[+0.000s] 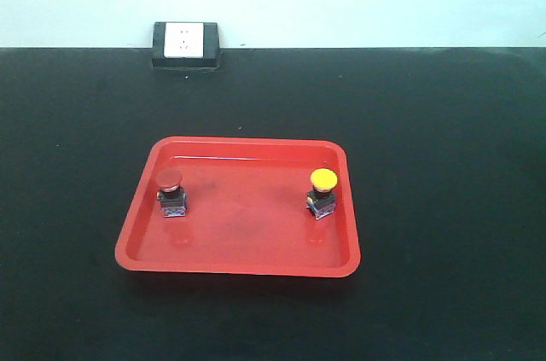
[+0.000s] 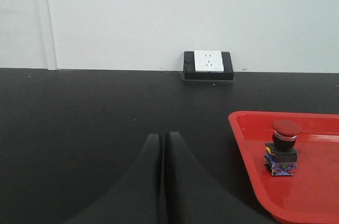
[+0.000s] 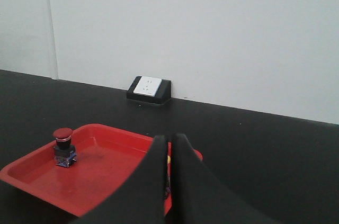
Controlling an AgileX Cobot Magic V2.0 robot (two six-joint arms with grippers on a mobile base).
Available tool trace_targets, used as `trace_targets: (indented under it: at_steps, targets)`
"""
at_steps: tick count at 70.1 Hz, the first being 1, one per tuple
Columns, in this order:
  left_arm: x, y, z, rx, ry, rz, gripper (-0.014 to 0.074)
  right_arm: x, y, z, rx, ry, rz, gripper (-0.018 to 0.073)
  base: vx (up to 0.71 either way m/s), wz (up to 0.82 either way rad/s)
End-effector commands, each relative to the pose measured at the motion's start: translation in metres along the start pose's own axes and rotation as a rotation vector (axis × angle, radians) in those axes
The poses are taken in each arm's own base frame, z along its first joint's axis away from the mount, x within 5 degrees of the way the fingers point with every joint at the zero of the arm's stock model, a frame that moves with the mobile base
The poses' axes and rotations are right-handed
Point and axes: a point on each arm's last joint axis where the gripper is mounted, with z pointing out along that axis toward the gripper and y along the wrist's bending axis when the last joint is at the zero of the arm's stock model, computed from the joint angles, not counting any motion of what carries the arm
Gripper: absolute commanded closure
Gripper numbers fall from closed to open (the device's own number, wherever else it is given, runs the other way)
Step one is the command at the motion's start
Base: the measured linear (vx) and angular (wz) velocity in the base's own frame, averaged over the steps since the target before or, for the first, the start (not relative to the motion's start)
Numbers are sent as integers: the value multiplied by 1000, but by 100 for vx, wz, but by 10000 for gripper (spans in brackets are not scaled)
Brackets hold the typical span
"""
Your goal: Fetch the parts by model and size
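While both switches stood upright in the red tray, red one left, yellow one right, the left gripper and right gripper had fingers pressed together, empty.

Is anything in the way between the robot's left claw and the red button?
Nothing visible blocks it. The left claw hangs shut over bare black table, and the red button stands up in the red tray off to one side. Only the tray's low rim lies between them. The yellow button sits across the tray.
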Motion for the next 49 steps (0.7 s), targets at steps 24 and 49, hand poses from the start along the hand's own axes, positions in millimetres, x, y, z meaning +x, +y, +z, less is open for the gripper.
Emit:
trace_targets:
  at_steps: [24, 49]
  targets:
    - [-12, -1, -2, 9, -106, -16, 604, -15, -1, -2, 10, -95, -9, 569, 0, 0]
    - [-12, -1, -2, 9, -106, -16, 604, -15, -1, -2, 12, -96, -16, 569, 0, 0]
